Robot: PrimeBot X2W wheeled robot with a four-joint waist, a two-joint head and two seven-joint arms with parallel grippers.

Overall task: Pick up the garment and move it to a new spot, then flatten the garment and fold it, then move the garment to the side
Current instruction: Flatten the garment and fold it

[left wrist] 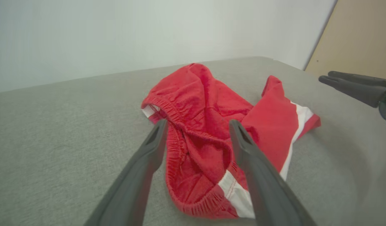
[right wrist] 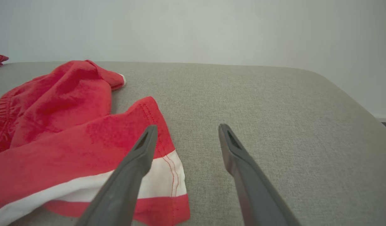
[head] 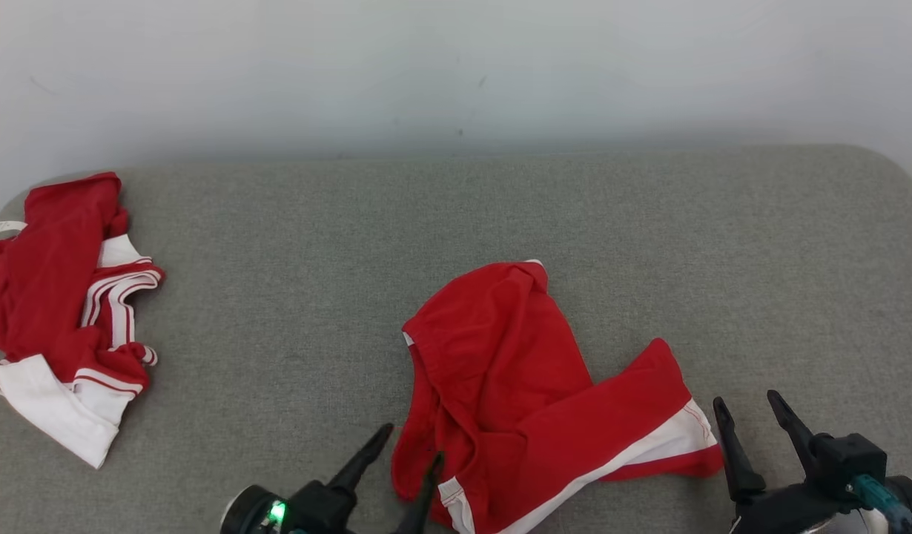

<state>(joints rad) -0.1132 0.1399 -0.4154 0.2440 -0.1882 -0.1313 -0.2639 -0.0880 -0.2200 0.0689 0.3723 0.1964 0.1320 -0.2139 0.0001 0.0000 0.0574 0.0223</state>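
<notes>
Early days, by my read: the garment [head: 530, 386], red shorts w/ a white side stripe, lies crumpled on the grey table [head: 500, 200], not flat, not folded, not held. Can't tell whether the pick-and-move step is done. Flattening, folding and the shift to the side all look left to do. The left pincer [head: 411, 441] is wide open and empty, low over the table, its fingers straddling the garment's near edge. In the left wrist view the elastic waistband [left wrist: 177, 150] bunches between and just ahead of the tips, w/ one finger over bare table and the other over red cloth; contact w/ the cloth can't be judged. The right pincer [head: 745, 398] is also spread wide, nothing in it, just beside the garment's striped leg hem [right wrist: 168, 179], which sits by its inner finger; ahead of its outer finger there's bare table. A 2nd red-and-white garment [head: 63, 319] lies heaped well away, off the left pincer's outer side.
</notes>
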